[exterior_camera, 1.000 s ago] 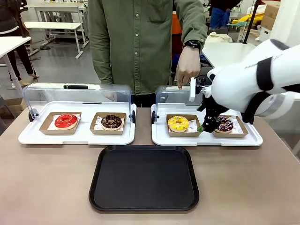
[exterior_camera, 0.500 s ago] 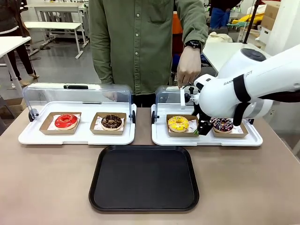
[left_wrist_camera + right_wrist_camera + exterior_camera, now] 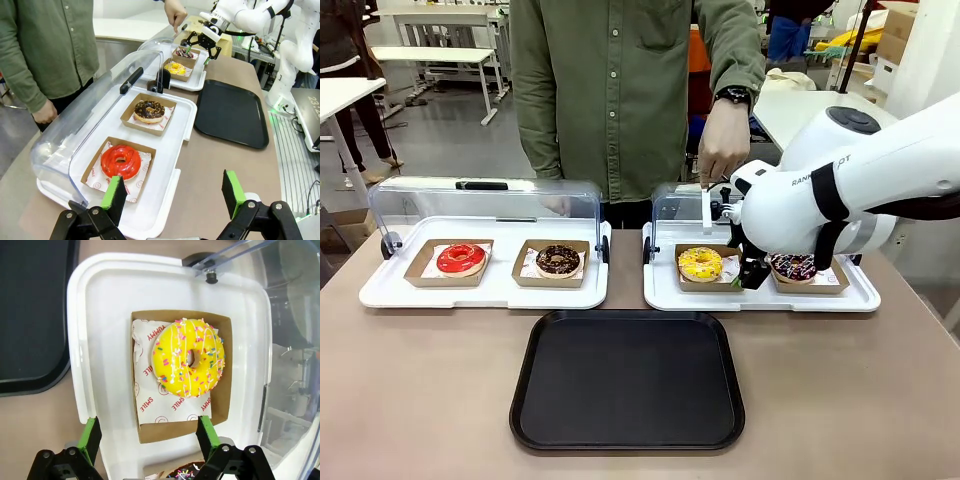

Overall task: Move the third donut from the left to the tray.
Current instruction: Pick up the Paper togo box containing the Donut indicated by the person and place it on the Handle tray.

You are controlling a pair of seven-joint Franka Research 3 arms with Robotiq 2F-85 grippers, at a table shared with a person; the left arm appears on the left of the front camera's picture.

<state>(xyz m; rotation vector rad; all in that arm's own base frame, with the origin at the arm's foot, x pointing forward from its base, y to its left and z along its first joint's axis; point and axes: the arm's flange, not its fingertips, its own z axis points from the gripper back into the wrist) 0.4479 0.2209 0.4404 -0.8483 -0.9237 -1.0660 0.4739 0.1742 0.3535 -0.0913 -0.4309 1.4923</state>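
two white trays with raised clear plastic lids sit at the far side of the table, and my right gripper [image 3: 748, 277] hangs over the right-hand white tray [image 3: 665, 290], fingers spread wide with nothing between them. in the right wrist view the green pads [image 3: 92, 436] stand just off the near edge of the brown cardboard square [image 3: 226, 400], not touching it. the ring donut with bright yellow icing and coloured sprinkles [image 3: 188, 363] lies flat on that square on printed paper, in the left slot of the right tray, beside a dark chocolate sprinkled donut [image 3: 797, 267]. the large flat black rectangular tray with rounded corners [image 3: 628, 380] lies bare in front of both white trays, well apart from the yellow donut. a person's hand [image 3: 721, 142] holds the right lid up. my left gripper [image 3: 172, 192] hovers wide open and unloaded near the left tray, by the red-iced donut [image 3: 120, 161].
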